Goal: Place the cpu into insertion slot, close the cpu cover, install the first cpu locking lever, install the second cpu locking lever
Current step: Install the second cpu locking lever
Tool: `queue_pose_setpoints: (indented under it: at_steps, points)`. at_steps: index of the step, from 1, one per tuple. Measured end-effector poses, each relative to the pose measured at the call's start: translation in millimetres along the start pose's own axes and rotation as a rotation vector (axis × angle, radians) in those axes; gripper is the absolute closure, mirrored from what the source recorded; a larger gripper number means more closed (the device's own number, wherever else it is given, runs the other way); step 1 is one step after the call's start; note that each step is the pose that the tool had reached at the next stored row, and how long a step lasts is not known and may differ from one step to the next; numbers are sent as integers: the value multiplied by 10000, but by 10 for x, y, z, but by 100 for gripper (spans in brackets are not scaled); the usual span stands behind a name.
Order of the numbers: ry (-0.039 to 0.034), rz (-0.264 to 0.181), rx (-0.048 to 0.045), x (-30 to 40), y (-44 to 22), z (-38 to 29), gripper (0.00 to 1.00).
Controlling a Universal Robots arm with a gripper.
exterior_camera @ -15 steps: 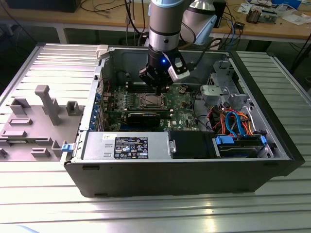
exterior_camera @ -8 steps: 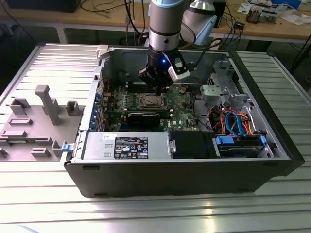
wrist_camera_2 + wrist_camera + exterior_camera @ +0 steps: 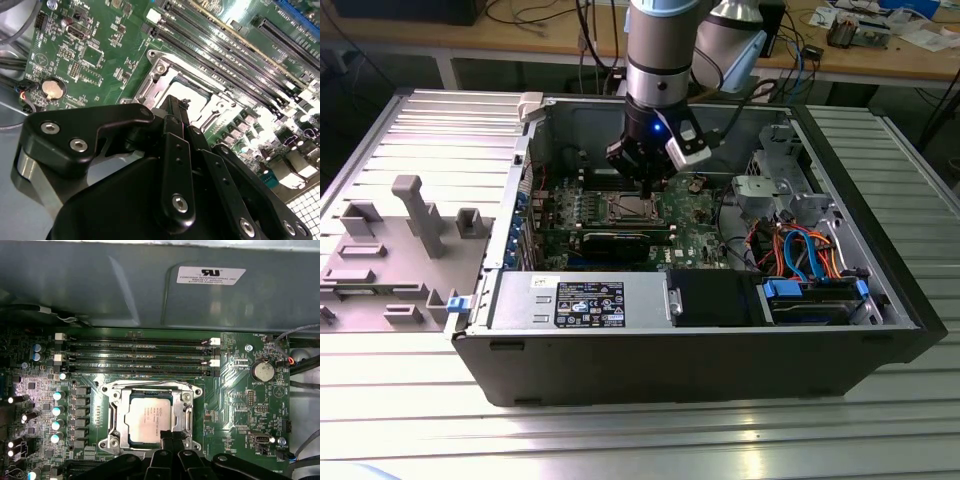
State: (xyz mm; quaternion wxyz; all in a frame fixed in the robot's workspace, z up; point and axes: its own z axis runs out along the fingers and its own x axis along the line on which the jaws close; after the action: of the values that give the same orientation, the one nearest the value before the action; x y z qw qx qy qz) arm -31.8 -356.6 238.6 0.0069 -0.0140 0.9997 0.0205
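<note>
The cpu [image 3: 148, 418], a silver-grey square chip, lies flat in the socket on the green motherboard [image 3: 240, 405]. The cpu cover [image 3: 116, 410], a silvery frame with a square window, rests down around the chip. In the exterior view my gripper [image 3: 645, 185] hangs straight over the cpu [image 3: 632, 208] inside the open computer case. Both wrist views show the black fingers drawn together; their tip [image 3: 168, 436] sits at one edge of the socket, touching or just above the frame. In the second wrist view the gripper [image 3: 175, 102] partly hides the cpu [image 3: 192, 97]. I see nothing between the fingers.
Memory slots [image 3: 140, 355] run along one side of the socket, and a coin battery [image 3: 262, 371] sits nearby. A black card [image 3: 620, 240], a silver power supply [image 3: 580, 300], a blue drive bay [image 3: 815, 300] and orange and blue cables [image 3: 800, 250] crowd the case. A grey fixture [image 3: 390, 250] lies outside it.
</note>
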Motion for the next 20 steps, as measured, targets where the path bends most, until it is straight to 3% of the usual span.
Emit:
queue_pose_setpoints:
  at_steps: [3,10,13,15,18,20]
  points:
    - [8,-10,11,1,-52,4,89]
    - [12,-11,54,1,-54,-1,89]
    - [12,-10,54,0,-51,-95,89]
    - [12,-12,53,-1,-58,-120,89]
    - [16,-11,52,2,-121,-123,89]
    - [19,-10,50,4,-198,-123,89]
